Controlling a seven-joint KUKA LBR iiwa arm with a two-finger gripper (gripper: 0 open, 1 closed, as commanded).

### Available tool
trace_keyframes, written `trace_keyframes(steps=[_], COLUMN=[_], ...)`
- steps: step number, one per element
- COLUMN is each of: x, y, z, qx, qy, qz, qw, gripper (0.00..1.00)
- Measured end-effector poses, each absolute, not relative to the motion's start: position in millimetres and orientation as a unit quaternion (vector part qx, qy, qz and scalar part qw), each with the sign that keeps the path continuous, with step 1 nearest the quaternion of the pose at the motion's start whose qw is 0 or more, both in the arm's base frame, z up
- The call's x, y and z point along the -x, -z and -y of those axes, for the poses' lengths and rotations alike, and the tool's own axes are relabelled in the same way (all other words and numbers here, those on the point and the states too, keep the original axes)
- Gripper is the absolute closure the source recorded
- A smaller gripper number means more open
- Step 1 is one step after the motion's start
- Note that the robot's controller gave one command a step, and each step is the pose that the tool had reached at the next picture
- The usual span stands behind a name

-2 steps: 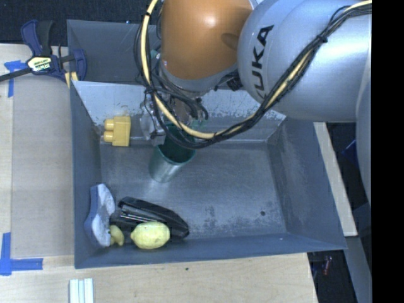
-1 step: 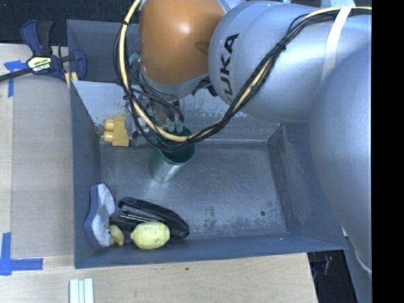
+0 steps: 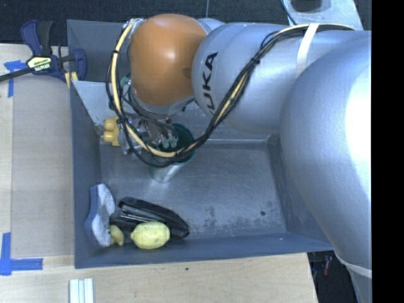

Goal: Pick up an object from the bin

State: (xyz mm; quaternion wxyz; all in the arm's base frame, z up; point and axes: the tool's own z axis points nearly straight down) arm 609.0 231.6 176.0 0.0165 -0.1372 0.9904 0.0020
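Lemon (image 3: pixel 150 235) lies well apart from end effector (image 3: pixel 163 169).

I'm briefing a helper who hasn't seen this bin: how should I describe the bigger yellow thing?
Go to the corner of the grey bin at the view's lower left, where a few things lie heaped. Against the front wall, just below a long black object, sits a rounded, lemon-like yellow thing. It is far bigger than the small yellow piece on its left.
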Motion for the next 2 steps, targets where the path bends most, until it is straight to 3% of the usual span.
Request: trace_keyframes(steps=[1,2], x=[-590.3,-589.0], y=[-149.7,-158.7], z=[-231.7,-237.3], qx=[0.121,0.053], qy=[-0.003,-0.004], qz=[-0.993,-0.998], qw=[0.015,0.017], gripper=[1.0,1.0])
